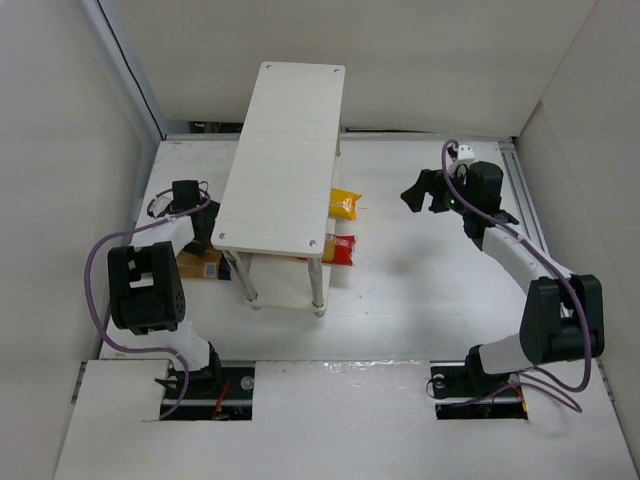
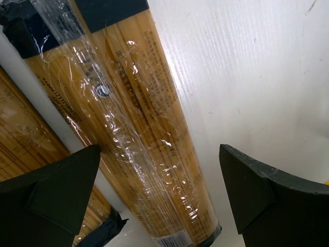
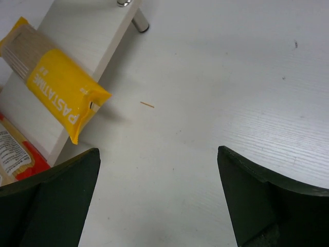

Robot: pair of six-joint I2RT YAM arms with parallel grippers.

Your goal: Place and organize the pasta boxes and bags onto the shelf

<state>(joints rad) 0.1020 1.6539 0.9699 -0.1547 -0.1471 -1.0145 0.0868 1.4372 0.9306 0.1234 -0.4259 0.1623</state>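
1. The left end effector (image 2: 159, 154) is spread wide over a pasta box (image 2: 139, 128) that runs diagonally beneath it; a second box (image 2: 20, 139) lies parallel.
2. The yellow bag (image 3: 61, 92) and red bag (image 3: 13, 154) lie crosswise on the shelf (image 1: 285, 160), on its lower board, overhanging rightward.
3. The right end effector (image 3: 158, 154) gapes wide above the bench (image 3: 231, 77).

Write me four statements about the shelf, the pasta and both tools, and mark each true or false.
1. The flat yellow bag lies on the lower board of the white wooden shelf, one end overhanging the edge. True.
2. The left tool is open above a long tan-orange pasta box in clear wrap. True.
3. The right tool is shut on the yellow bag. False: it is open and empty, over the white table.
4. A pasta box lies on the shelf's pale wood-grain top board. False: nothing lies on it.
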